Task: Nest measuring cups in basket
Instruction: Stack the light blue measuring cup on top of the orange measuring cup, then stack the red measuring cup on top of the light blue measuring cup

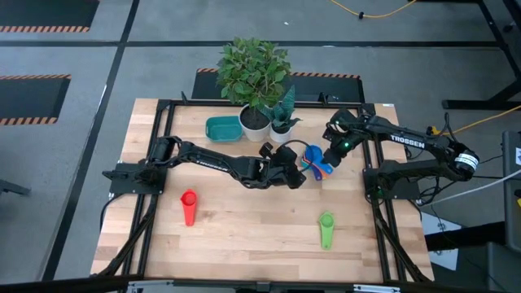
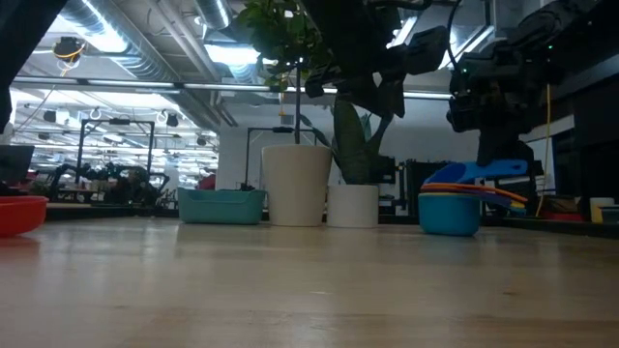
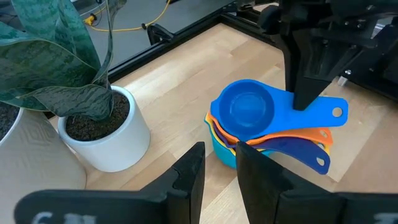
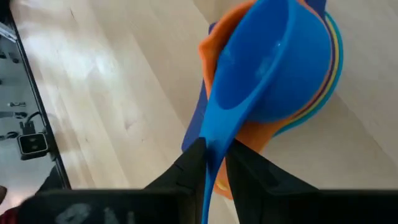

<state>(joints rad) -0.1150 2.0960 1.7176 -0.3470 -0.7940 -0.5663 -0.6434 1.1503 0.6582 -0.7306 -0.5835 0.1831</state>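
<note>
The left arm stretches well above the table from its left edge toward the middle, and the left gripper [image 1: 291,172] hovers just beside the stack of measuring cups [image 1: 316,160], its fingers [image 3: 189,177] close together with a narrow gap and nothing between them. On the table's left the red cup [image 1: 189,205] lies alone on the wood; behind it, near the far edge, sits the teal basket [image 1: 221,128], touching nothing but standing just beside the larger white pot [image 1: 254,122] with its leafy plant. A smaller white pot [image 3: 107,134] of dark soil stands next to that one.

The right arm folds in from the table's right side, and the right gripper [image 1: 334,155] is clamped on the flat handle of the blue cup [image 3: 249,107], which rests on top of the stack; orange [image 3: 292,138], yellow, light blue and dark blue cups nest under it. The green cup [image 1: 326,229] lies apart near the front right.

White lettering on the right arm reads "TROSSEN".

The table [image 1: 244,236] is pale wooden planking in a black frame. Around it is grey floor with striped hazard tape, and the low view shows a workshop with ceiling lights.
</note>
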